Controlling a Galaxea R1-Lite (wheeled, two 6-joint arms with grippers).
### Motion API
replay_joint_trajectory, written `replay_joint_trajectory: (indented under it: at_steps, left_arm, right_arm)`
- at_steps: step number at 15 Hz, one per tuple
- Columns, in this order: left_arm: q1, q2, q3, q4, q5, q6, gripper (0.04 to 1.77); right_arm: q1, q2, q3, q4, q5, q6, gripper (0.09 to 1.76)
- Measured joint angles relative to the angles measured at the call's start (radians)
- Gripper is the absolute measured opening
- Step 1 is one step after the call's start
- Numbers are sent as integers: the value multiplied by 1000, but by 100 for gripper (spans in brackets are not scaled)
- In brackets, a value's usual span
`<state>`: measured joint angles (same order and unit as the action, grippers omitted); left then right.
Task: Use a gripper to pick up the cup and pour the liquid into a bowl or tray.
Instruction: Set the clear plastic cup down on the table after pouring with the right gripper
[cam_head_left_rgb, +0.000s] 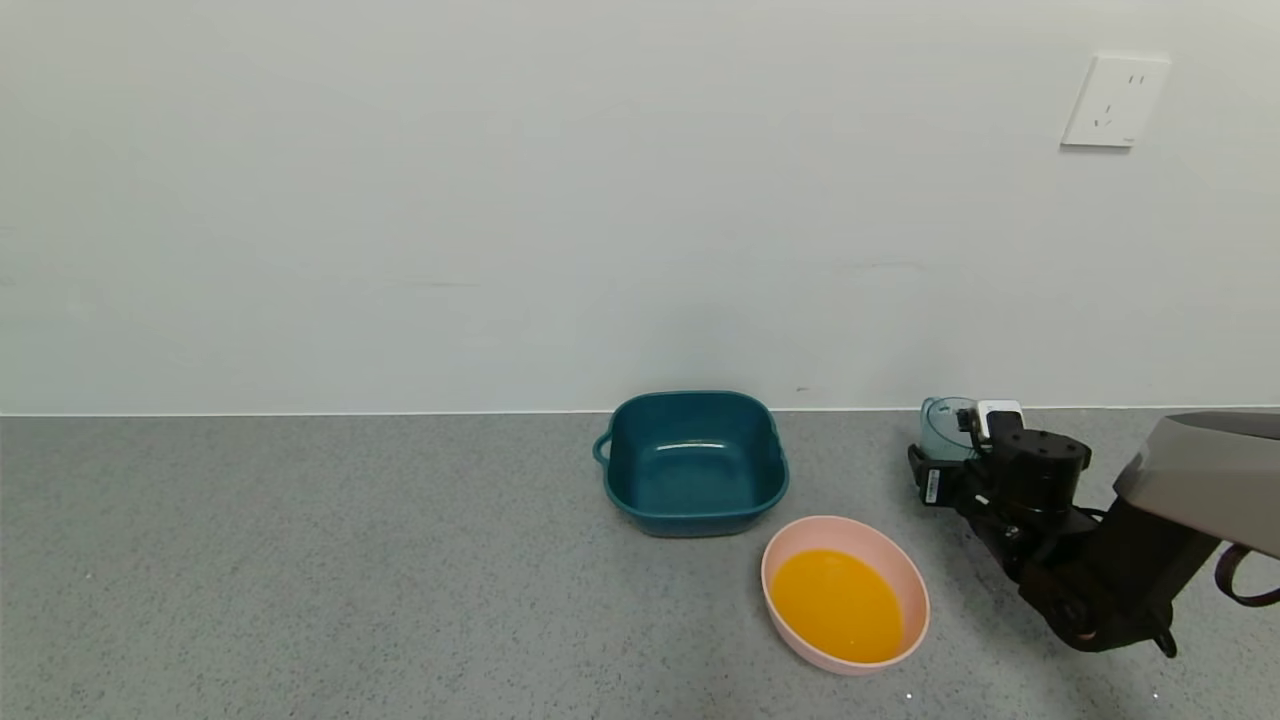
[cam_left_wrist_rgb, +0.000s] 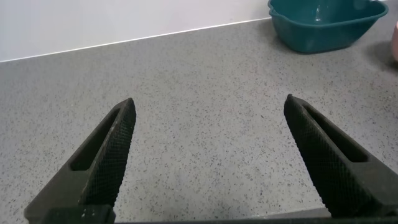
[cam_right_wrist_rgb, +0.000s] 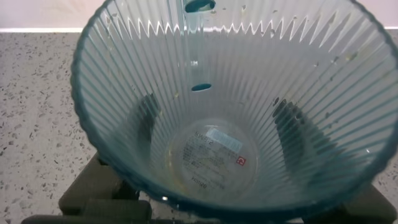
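The pale pink bowl (cam_head_left_rgb: 912, 578) sits on the grey counter and holds the orange-yellow liquid (cam_head_left_rgb: 838, 603). The ribbed blue-grey cup (cam_head_left_rgb: 945, 425) is held to the right of the bowl, near the wall. In the right wrist view the cup (cam_right_wrist_rgb: 224, 93) is empty, with a label on its base. My right gripper (cam_head_left_rgb: 940, 468) is shut on the cup; its dark fingers (cam_right_wrist_rgb: 148, 118) show through both side walls. My left gripper (cam_left_wrist_rgb: 208, 124) is open and empty over bare counter; it is out of the head view.
A dark teal square tub (cam_head_left_rgb: 692, 462) with a handle stands behind the pink bowl, empty; it also shows in the left wrist view (cam_left_wrist_rgb: 323, 25). The wall runs along the counter's back edge, with a socket (cam_head_left_rgb: 1115, 100) above right.
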<state>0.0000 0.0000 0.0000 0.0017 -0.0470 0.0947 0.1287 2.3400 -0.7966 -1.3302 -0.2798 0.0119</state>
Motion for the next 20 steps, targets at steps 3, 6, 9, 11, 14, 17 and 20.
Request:
replay_joint_trajectory:
  at_steps: [3,6,9,11,14,17,20]
  left_arm:
    - [0,0,0,0,0,0,172]
    - [0,0,0,0,0,0,172]
    - [0,0,0,0,0,0,172]
    - [0,0,0,0,0,0,172]
    - [0,0,0,0,0,0,172]
    - [0,0,0,0,0,0,172]
    - [0,0,0,0,0,0,172]
  right_arm:
    - [1,-4,-10,28,21,24,135]
    - [-1,-8,-13,43,26,43,135]
    - [-5,-15,-15,70,44,69,135]
    - [-6,-15,-15,70,45,71,135]
    - [-6,-4,-18,68,49,71,135]
    - [-5,7,-19,67,52,71,135]
    - [-5,11,-19,67,52,69,135]
